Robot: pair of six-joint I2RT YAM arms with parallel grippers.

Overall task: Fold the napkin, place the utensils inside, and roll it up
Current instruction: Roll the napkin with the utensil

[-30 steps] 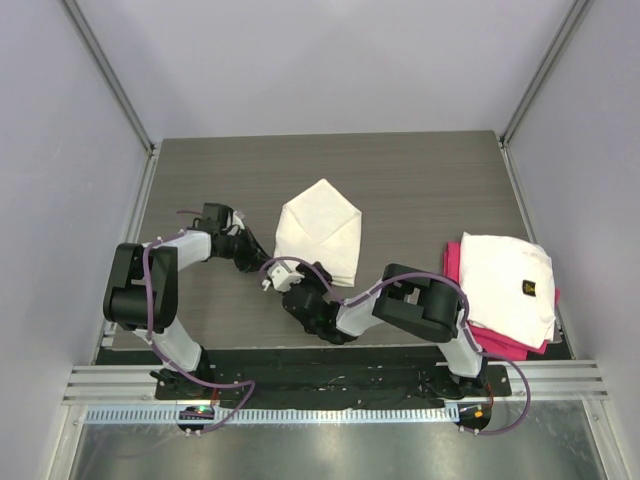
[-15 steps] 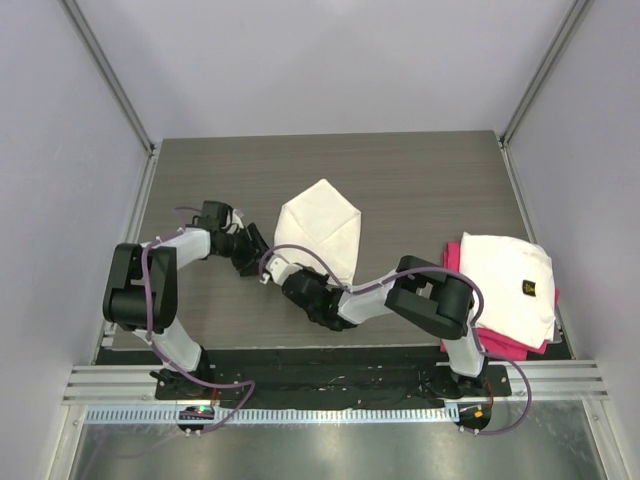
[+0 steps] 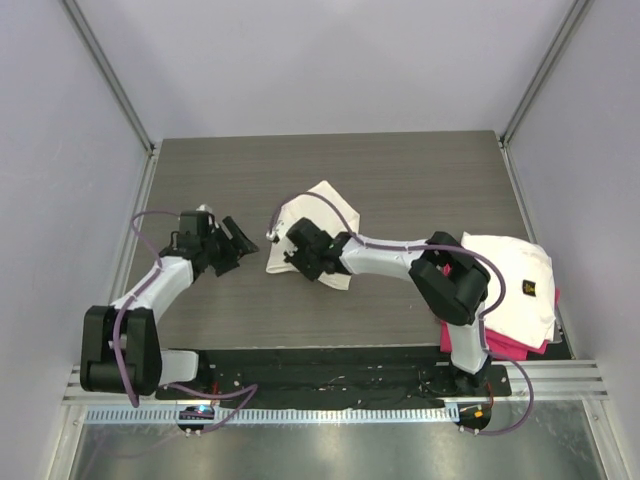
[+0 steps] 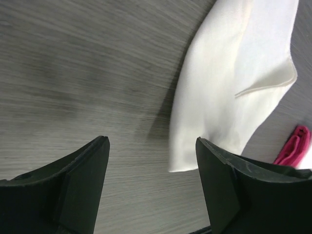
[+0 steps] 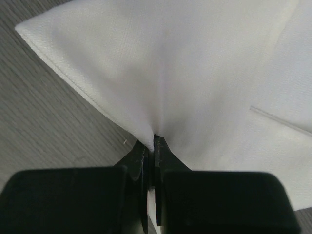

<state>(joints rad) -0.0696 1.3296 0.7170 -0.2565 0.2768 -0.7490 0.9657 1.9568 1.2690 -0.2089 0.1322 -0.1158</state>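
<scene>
The cream-white napkin lies folded and creased at mid-table, partly under my right arm. My right gripper sits over its near-left part. In the right wrist view this gripper is shut on a pinched fold of the napkin, and the cloth fans out from the tips. My left gripper stands open just left of the napkin, touching nothing. In the left wrist view its fingers frame bare table, with the napkin's corner just ahead between them. The utensils are out of view.
A folded white cloth with a small dark logo rests on a pink cloth at the right edge of the table. The pink cloth also shows far off in the left wrist view. Grey walls enclose the dark wood table.
My left gripper has opened and drawn back to the left, off the napkin. My right gripper has shut on the napkin, bunching the cloth's near part.
</scene>
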